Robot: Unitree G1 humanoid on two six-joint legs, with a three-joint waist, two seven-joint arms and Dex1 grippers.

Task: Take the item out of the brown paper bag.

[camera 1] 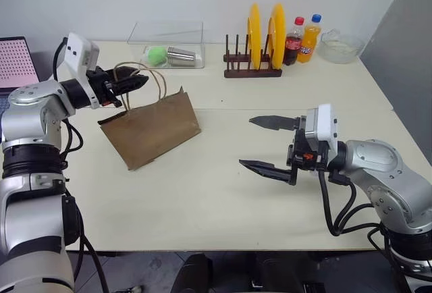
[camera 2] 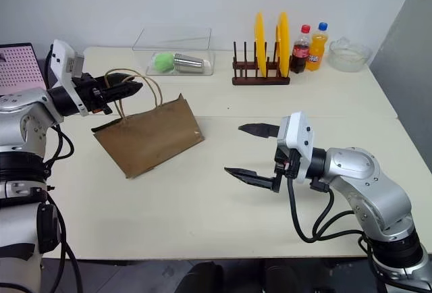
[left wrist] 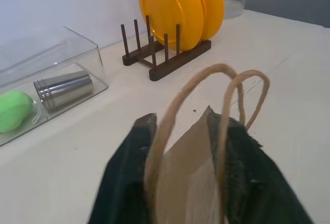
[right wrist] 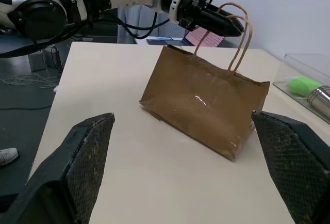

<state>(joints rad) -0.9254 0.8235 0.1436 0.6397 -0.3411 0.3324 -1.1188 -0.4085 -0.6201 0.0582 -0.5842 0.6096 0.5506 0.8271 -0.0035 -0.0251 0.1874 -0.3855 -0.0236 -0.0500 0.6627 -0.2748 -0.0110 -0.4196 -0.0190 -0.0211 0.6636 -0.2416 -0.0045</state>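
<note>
Above the left part of the pale cream table (camera 1: pixel 223 205), the left gripper (camera 1: pixel 135 82) is closing its two black fingers on the thin twisted-paper loop handles (left wrist: pixel 227 87) of the small brown kraft paper bag (camera 1: pixel 154 129). In the left wrist view the tan loops run up between the textured finger pads (left wrist: pixel 241 167), with the bag's creased upper edge just beneath. The gripper points level, toward the middle of the table.

The bag hangs tilted from those handles. Its long side runs slantwise, the corner away from the gripper riding highest, while a lower corner touches the tabletop. The paper is matt and wrinkled, with a faint sheen on the broad face in the right wrist view. Whatever lies inside the bag cannot be seen.

On the bag's far side from the left arm, well apart from it, the right gripper (camera 1: pixel 268 144) hovers over the table with its two black tapered fingers spread wide and nothing between them, pointing level toward the bag.

Behind the bag, by the white wall, stands a clear plastic box (camera 1: pixel 169 40) holding a bright green ball (camera 1: pixel 156 55) and a ribbed steel cup (camera 1: pixel 181 56) lying on its side. Beyond that box, further from the bag, a dark wooden rack (camera 1: pixel 251 70) holds two round yellow plates (camera 1: pixel 264 33) on edge, then a cola bottle (camera 1: pixel 293 42), an orange drink bottle (camera 1: pixel 310 38) and a clear glass bowl (camera 1: pixel 339 46).
</note>
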